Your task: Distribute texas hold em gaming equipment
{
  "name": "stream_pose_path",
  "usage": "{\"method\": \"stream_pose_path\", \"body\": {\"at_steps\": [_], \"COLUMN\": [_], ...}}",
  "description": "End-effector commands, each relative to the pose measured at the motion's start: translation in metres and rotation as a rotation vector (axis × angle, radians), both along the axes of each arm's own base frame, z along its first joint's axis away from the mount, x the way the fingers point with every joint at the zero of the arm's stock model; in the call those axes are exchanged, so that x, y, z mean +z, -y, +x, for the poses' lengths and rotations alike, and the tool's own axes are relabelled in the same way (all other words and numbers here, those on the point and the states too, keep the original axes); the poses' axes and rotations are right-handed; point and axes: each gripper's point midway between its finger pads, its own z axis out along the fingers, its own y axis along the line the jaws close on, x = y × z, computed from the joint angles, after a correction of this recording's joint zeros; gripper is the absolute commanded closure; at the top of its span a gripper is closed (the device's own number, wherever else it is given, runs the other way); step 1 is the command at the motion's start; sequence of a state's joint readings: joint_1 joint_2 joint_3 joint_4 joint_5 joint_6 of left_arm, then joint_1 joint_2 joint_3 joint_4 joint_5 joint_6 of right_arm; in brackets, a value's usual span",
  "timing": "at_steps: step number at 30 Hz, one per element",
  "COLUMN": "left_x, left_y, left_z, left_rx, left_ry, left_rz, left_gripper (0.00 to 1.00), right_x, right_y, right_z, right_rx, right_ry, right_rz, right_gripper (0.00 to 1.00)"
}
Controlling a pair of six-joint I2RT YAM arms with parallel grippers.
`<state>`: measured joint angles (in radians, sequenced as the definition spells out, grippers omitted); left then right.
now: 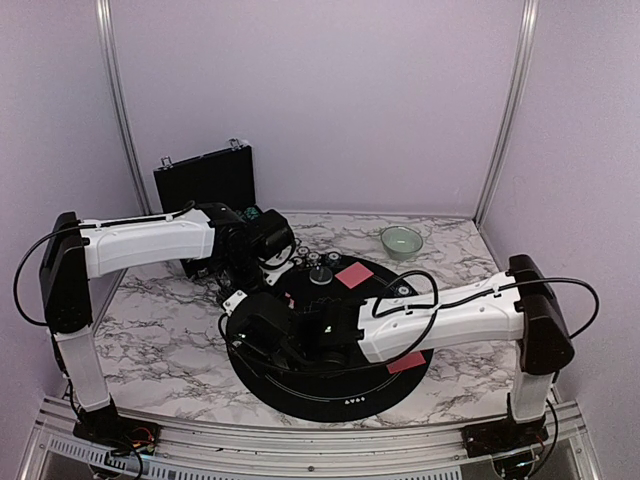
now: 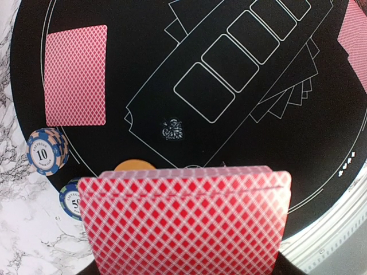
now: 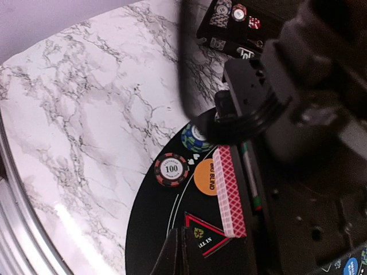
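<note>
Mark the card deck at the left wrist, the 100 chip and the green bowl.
card deck (image 2: 183,223), left wrist view, middle of the facing card back.
100 chip (image 3: 172,169), right wrist view, its printed centre.
green bowl (image 1: 401,250), top external view, its near wall.

Left arm (image 1: 150,238) and right arm (image 1: 455,312), white shells, black joints, looping black cables (image 1: 14,280)

Pale lilac walls (image 1: 320,100) filled the upper frame, metal posts (image 1: 512,110) at the corners; the counter (image 1: 165,335) was white marble.
</note>
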<state>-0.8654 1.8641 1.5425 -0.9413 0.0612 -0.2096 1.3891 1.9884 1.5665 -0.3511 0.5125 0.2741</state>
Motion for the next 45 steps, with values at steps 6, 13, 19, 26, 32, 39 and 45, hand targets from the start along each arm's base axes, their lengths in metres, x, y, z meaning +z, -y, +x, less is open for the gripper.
{"method": "stream_pose_path", "body": {"at_steps": [6, 13, 19, 26, 32, 39, 45], "left_x": [0.021, 0.024, 0.028, 0.037, 0.043, 0.048, 0.051], "left_y": [0.002, 0.003, 0.004, 0.011, 0.019, 0.027, 0.031], "left_z": [0.003, 0.000, -0.004, -0.018, -0.037, -0.051, -0.056], "left_rx": [-0.008, -0.023, -0.051, -0.133, -0.222, -0.281, -0.300], "left_ry": [0.032, 0.033, 0.045, 0.067, 0.075, 0.085, 0.094], "left_rz": [-0.028, -0.039, -0.042, -0.054, -0.068, -0.076, -0.082], "left_gripper": [0.50, 0.50, 0.50, 0.50, 0.50, 0.50, 0.50], "right_x": [0.074, 0.071, 0.063, 0.051, 0.044, 0.033, 0.030], "right_y": [0.024, 0.084, 0.121, 0.139, 0.140, 0.128, 0.121], "right_z": [-0.021, 0.000, 0.025, 0.048, 0.058, 0.058, 0.055], "right_rx": [0.114, 0.054, 0.035, 0.044, 0.077, 0.108, 0.135], "right_ry": [-0.065, -0.247, -0.446, -0.672, -0.817, -0.916, -0.962], "right_rz": [0.225, 0.366, 0.517, 0.674, 0.762, 0.770, 0.788], "right_gripper": [0.95, 0.93, 0.86, 0.73, 0.55, 0.43, 0.35]}}
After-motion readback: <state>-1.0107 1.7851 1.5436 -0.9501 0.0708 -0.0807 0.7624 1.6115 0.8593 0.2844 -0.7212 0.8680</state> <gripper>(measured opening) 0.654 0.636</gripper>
